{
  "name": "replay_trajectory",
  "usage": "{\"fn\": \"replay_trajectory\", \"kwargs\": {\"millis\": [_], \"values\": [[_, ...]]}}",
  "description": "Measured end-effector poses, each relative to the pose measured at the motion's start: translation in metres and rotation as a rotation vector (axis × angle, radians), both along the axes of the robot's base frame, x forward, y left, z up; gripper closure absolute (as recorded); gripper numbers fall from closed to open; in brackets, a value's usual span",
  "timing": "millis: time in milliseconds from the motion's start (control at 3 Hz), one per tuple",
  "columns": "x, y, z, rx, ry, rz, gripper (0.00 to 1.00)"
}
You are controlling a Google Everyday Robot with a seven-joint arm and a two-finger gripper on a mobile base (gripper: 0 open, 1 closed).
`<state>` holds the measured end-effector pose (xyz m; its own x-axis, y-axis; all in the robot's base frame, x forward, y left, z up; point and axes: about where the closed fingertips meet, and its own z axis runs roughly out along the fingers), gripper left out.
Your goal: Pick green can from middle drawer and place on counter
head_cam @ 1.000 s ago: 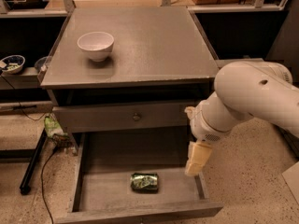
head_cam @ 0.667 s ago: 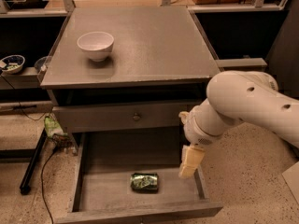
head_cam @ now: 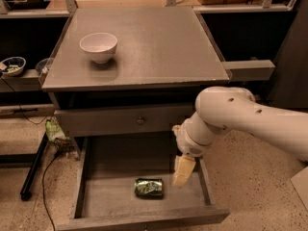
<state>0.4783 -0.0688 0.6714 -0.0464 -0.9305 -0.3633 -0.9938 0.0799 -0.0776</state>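
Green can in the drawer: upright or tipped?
Tipped: the green can lies on its side on the drawer floor. The gripper hangs beside it, apart.

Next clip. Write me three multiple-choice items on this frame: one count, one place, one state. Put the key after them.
1. How many bowls stand on the counter?
A. none
B. one
C. three

2. Where is the gripper?
A. over the white bowl
B. at the counter's back edge
C. over the open middle drawer, just right of the green can

3. What state is the green can in?
A. lying on its side on the drawer floor
B. standing upright
C. lifted clear of the drawer

Key:
1 B: a single white bowl sits on the counter's left side.
2 C: the arm reaches down in front of the cabinet, and the gripper hangs beside the can.
3 A: the can's long side rests on the floor and nothing holds it.
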Motion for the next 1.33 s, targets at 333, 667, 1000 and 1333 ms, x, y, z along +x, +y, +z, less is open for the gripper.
{"fn": "replay_trajectory", "kwargs": {"millis": [333, 667, 1000, 1333], "values": [[0.001, 0.011, -0.019, 0.010, 0.034, 0.018, 0.00], [-0.004, 0.030, -0.048, -0.006, 0.088, 0.063, 0.00], [-0.004, 0.031, -0.049, -0.006, 0.090, 0.066, 0.00], [-0.003, 0.030, -0.055, -0.012, 0.086, 0.035, 0.00]]}}
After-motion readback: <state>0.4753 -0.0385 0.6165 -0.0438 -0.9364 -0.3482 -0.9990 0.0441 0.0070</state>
